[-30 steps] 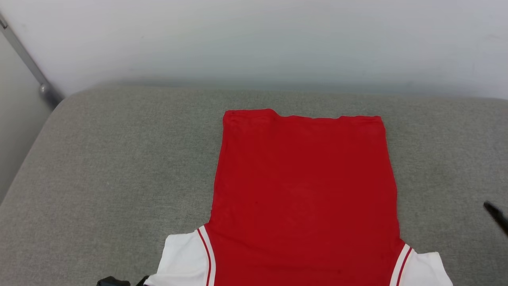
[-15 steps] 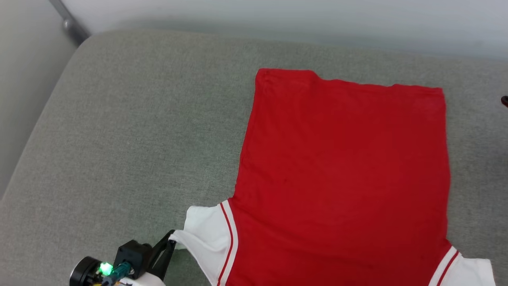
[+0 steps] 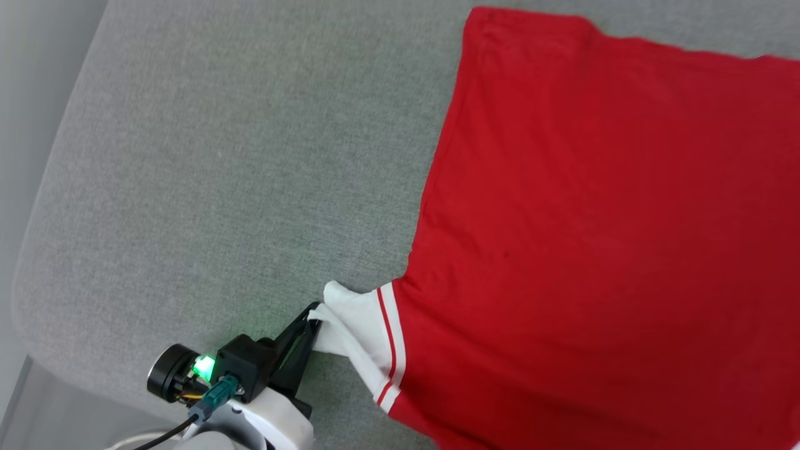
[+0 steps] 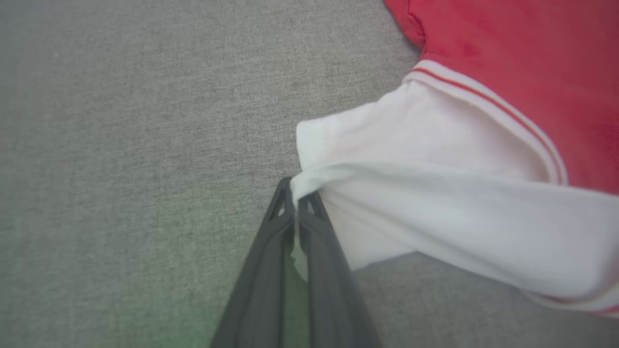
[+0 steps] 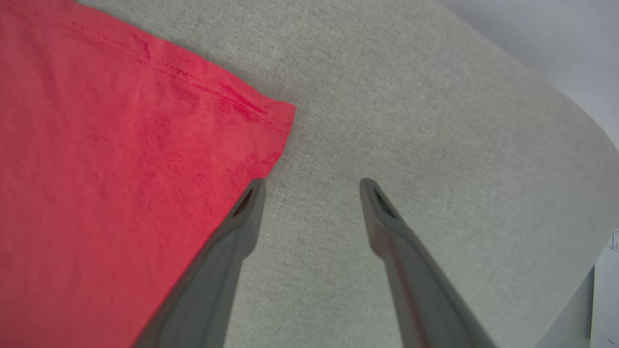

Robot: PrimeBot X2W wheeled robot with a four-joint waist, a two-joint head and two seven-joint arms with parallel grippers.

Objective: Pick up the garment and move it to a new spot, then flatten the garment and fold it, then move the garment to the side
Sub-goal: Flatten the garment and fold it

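My left end effector (image 3: pixel 312 322) is pinched fully closed on the cuff of the white sleeve (image 3: pixel 356 315), at about seven o'clock in the head view. The garment (image 3: pixel 594 219) lies spread, plain red face up, on the grey fabric surface (image 3: pixel 219 156), filling that view from one to five o'clock, with the held sleeve bunched and drawn out from its body. My right end effector (image 5: pixel 313 186) stands wide apart, holding nothing, beside the hem corner at twelve o'clock in its wrist view. One finger may be brushing the red edge, but I cannot tell.
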